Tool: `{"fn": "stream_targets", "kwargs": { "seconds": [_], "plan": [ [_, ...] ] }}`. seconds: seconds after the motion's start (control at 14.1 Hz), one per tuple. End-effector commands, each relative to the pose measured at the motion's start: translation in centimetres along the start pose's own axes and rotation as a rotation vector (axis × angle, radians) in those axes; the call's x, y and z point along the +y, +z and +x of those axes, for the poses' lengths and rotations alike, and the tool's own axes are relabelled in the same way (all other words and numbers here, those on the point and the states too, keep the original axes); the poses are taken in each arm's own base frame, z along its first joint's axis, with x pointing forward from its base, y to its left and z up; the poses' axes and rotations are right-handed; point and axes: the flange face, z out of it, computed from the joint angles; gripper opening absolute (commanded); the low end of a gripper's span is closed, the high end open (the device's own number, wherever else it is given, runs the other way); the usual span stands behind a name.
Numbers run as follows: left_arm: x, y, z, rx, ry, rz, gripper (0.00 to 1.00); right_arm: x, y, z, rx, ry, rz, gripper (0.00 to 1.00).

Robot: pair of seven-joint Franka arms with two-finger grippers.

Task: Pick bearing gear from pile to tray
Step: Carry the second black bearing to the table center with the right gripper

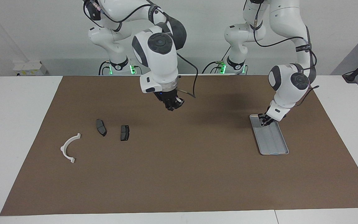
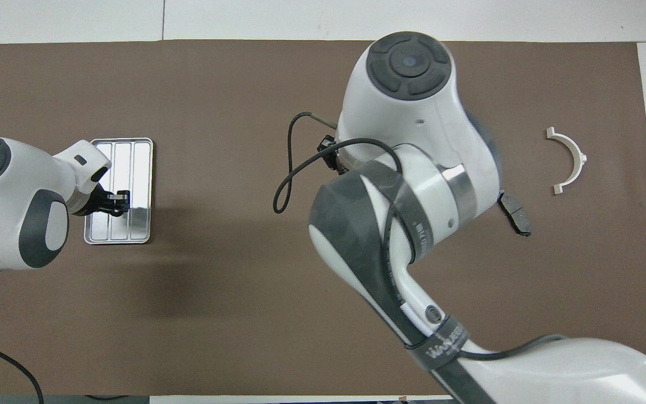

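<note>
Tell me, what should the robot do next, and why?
Probably open the left tool: it is down in the tray at the end nearer the robots, so its drop-off can be finished. The right tool hangs over the mat.

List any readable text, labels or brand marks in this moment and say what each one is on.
White lettering on a black strap around the right arm, overhead view: blurred, not readable.
White lettering on a black strap around the left arm, facing view: too small to read.
Tray, white bracket, two dark plates, brown mat: no text visible.
</note>
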Motion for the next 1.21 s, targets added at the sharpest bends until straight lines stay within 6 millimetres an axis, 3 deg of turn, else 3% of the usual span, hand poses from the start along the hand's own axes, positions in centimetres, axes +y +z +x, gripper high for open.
{"fn": "stream_targets", "kwargs": {
  "seconds": [0.0,0.14,0.35,0.57,0.64,0.71,0.78,1.13],
  "plan": [
    [-0.6,0.3,-1.6,0.019,-0.007,0.004,0.24,-3.2,3.2,-3.2,0.003,0.057,0.019,0.0],
    [-0.5,1.1,-2.0,0.026,-0.016,0.0,0.24,-4.7,5.7,-4.3,0.029,0.075,0.024,0.0],
    [-0.8,2.1,-2.6,0.04,-0.02,-0.003,0.24,-7.3,13.0,-6.1,0.087,0.084,-0.006,0.0],
    [-0.9,2.1,-2.5,0.043,-0.024,-0.004,0.29,-8.1,15.9,-5.2,0.106,0.092,0.03,0.0],
    [-0.9,2.1,-2.6,0.041,-0.024,-0.004,0.36,-8.2,16.7,-5.1,0.107,0.091,0.029,0.0],
    [-0.9,2.2,-2.6,0.04,-0.024,-0.004,0.56,-8.2,17.3,-4.8,0.107,0.094,0.036,0.0],
    [-0.9,2.0,-2.4,0.043,-0.023,-0.004,0.99,-8.1,18.1,-4.7,0.108,0.093,0.047,0.0],
    [0.6,-0.7,-0.1,0.083,-0.02,-0.012,1.0,-7.7,21.2,-4.0,0.115,0.093,0.071,0.0]
  ]
}}
